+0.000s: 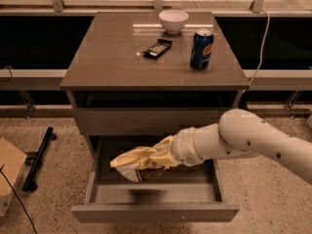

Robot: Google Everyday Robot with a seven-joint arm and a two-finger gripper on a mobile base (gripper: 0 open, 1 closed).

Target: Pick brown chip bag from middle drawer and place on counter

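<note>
My gripper (155,159) is shut on the brown chip bag (137,165), a crinkly bag with a pale yellow end and a dark brown lower part. It holds the bag above the open middle drawer (156,209), clear of the drawer floor. My white arm reaches in from the right. The counter (112,57) is the grey-brown cabinet top above, well over the bag.
On the counter stand a white bowl (173,20), a blue soda can (201,48) and a small black wrapped bar (157,48). A closed drawer front (146,120) sits just above the gripper. A black bar (39,157) and a cardboard box (9,172) lie on the floor at left.
</note>
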